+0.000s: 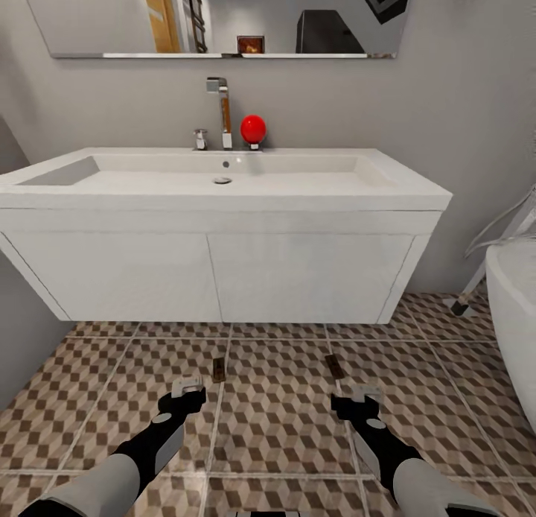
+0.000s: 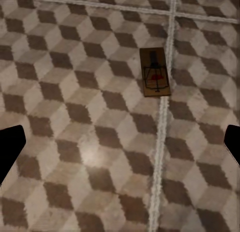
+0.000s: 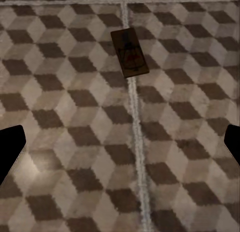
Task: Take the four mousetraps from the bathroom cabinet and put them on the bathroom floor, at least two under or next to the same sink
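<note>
My left pincer [image 1: 187, 388] and right pincer [image 1: 359, 396], both wide and empty, hover over two mousetraps [image 1: 218, 369] [image 1: 334, 366] (mid-frame) on the bathroom floor [image 1: 275, 413] before the sink [image 1: 223, 182]; a careless sweep could knock one away.

In your head view, the left arm [image 1: 112, 472] and right arm [image 1: 417, 480] are cut off at the lower edge. The tub [image 1: 514, 308] is cropped at the right edge, and the mirror [image 1: 223, 18] at the top. In your wrist views, each fingertip [image 2: 9, 149] [image 3: 9, 147] is cut by a side edge. The left mousetrap [image 1: 218, 369] and right mousetrap [image 1: 334, 366] are too small for detail only in your head view.
</note>
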Available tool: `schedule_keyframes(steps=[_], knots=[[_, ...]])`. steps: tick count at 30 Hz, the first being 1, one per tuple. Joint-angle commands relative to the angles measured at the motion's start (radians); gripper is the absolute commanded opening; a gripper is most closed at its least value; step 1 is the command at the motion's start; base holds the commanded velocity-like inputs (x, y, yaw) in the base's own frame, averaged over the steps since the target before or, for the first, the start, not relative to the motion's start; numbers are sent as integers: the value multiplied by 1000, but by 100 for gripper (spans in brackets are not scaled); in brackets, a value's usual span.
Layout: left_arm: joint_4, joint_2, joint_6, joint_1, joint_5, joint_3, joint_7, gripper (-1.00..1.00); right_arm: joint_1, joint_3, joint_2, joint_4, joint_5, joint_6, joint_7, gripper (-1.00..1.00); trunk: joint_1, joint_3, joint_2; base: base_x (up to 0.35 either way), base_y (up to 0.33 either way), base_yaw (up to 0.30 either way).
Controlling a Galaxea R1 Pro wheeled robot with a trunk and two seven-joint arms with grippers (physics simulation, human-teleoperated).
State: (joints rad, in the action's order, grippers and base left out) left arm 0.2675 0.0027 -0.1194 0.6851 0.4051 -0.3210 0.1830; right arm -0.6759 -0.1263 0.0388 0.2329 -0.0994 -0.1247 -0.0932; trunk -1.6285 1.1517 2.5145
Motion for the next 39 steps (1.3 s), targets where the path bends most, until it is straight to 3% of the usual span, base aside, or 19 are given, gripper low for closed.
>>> schedule_keyframes(steps=[1, 39], knots=[[-1, 0, -4, 1, 8, -8, 6, 100, -1, -8, 1, 0, -11, -3, -2, 100, 1, -3, 0, 0, 0, 0], [-21, 2, -5, 1, 13, -7, 6, 100, -1, -6, 4, 0, -13, 7, -7, 100, 18, -150, -9, 0, 0, 0]])
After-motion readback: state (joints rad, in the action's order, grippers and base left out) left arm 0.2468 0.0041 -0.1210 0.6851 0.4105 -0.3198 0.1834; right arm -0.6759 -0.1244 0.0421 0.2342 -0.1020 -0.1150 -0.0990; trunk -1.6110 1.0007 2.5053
